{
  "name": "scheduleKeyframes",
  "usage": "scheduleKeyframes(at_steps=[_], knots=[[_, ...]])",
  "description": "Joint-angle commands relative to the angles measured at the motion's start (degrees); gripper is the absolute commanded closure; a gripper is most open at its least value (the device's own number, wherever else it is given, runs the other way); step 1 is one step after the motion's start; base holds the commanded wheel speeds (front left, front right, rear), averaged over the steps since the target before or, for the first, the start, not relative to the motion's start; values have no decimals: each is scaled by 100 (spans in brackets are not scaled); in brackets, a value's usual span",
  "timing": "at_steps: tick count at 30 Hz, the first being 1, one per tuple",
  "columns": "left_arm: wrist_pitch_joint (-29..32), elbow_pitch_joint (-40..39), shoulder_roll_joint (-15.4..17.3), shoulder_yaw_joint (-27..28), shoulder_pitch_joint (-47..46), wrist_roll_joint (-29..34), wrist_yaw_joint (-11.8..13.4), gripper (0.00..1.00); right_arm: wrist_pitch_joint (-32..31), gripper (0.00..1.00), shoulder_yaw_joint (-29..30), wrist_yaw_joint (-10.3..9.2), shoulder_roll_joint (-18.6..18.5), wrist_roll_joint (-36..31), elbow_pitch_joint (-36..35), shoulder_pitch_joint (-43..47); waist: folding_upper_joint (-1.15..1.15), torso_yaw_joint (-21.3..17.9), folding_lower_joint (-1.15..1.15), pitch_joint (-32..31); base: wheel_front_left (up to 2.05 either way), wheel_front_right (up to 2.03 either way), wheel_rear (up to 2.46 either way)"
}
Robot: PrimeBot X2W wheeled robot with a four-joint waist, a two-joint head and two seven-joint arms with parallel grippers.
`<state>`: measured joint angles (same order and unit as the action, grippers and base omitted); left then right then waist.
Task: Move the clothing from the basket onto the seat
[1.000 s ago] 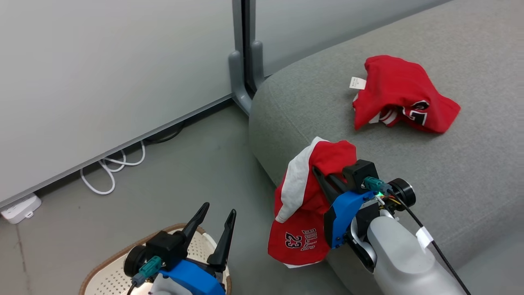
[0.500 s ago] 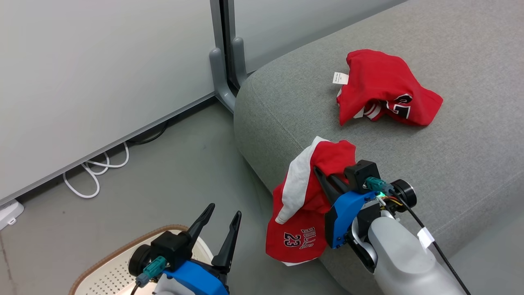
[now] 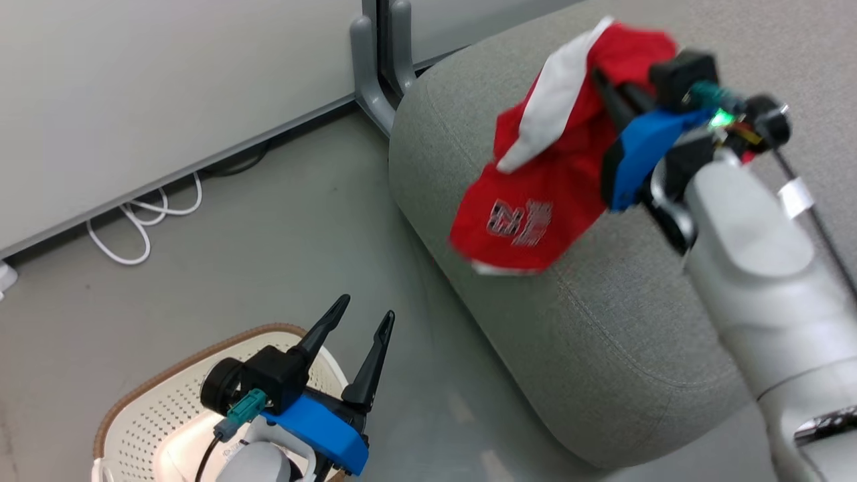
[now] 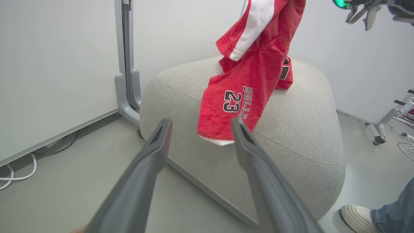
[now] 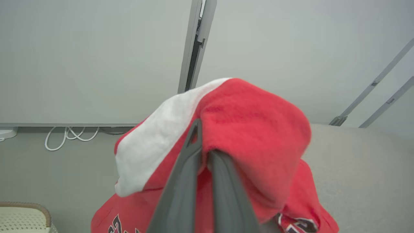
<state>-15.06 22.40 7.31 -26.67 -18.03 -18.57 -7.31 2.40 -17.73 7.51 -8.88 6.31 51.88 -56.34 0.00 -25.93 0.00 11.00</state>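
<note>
Right wrist view: the right gripper [image 5: 203, 142] is seen with its two fingers drawn together on a fold of the clothing [image 5: 255, 129]. The red and white cloth is bunched over the tips, so that no gap is left between them. From that pinch the garment is hung as one long drape. In the left wrist view its long axis is shown running nearly vertical, with the white panel uppermost and the "23" print near the lower hem. The hem is seen against the rounded near end of the seat [image 4: 300, 129]; whether cloth and cushion touch cannot be told. A second red garment [image 4: 287, 72] is already laid on the seat's top, behind the hanging one.

In the head view the held piece is blurred. It is placed over the seat's end edge rather than over the middle of the cushion, and the broad grey top lies beyond the gripper and to the robot's right. It is judged that the garment must be carried in over the cushion and lowered before the fingers are parted, or the drape may slide off the rounded edge to the floor.

The left gripper [image 3: 365, 308] is held with its fingers apart and nothing between them, over the basket [image 3: 134, 395] and well apart from the seat. The right arm is therefore the nearer one.
</note>
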Motion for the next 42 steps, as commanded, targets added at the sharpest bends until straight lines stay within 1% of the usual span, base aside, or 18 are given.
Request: scheduleKeyframes(at_steps=[1,5,6,7,10,13,16,19,20,25,27,31,37,38,39,40,42], knots=[[-17,-47,96,-45,-133,17,-23,0,-70,100,91,-5,-141,-56,-30,-349,0,117,0,299,0,0,0],[-17,-185,152,-233,-418,29,-23,0,-241,100,396,-5,-790,-258,-77,-1185,0,357,0,739,0,0,0],[-17,-185,152,-233,-418,29,-23,0,-241,100,396,-5,-790,-258,-77,-1185,0,357,0,739,0,0,0],[-17,-252,202,-338,-570,36,-23,0,-300,100,479,-5,-1205,-392,-116,-1530,0,501,0,986,0,0,0],[-17,-406,294,-456,-815,57,-24,0,-280,100,772,-6,-1809,-514,-183,-1895,0,678,0,1392,0,0,0],[-17,-571,370,-559,-1064,96,-24,0,-146,100,1188,-5,-2218,-487,-217,-1934,0,858,0,1800,0,0,0],[-17,-706,435,-670,-1317,131,-24,0,1,100,1670,-5,-2470,-420,-92,-1595,0,1038,0,2140,0,0,0],[-17,-767,495,-796,-1507,161,-24,0,169,100,2114,-5,-2443,-424,99,-1241,0,1139,0,2333,0,0,0],[-17,-767,495,-796,-1507,161,-24,0,169,100,2114,-5,-2443,-424,99,-1241,0,1139,0,2333,0,0,0],[-17,-780,509,-945,-1754,145,-24,0,376,100,2661,-5,-2266,-554,501,-617,0,1283,0,2501,0,0,0],[-17,-776,523,-944,-1803,135,-24,0,462,100,2820,-5,-2213,-600,600,-533,0,1291,0,2534,0,0,0],[-17,-747,559,-929,-1797,129,-24,0,580,100,2999,-5,-2103,-787,727,-437,0,1274,0,2491,0,0,0],[-17,-721,546,-862,-1639,109,-24,0,618,100,3080,-5,-1973,-1090,757,-479,0,1248,0,2266,0,0,0],[-17,-712,522,-850,-1613,109,-24,0,671,57,3110,-5,-1981,-1127,727,-472,0,1255,0,2217,0,0,0],[-17,-716,479,-827,-1584,72,-24,0,709,5,3140,-5,-1958,-1147,718,-449,0,1265,0,2156,0,0,0],[-17,-710,444,-815,-1560,36,-24,0,721,0,3163,-5,-1923,-1161,739,-407,0,1280,0,2084,0,0,0],[-17,-692,390,-779,-1520,-18,-24,0,766,0,3149,-5,-1873,-1180,753,-321,0,1314,0,1918,0,0,0]])
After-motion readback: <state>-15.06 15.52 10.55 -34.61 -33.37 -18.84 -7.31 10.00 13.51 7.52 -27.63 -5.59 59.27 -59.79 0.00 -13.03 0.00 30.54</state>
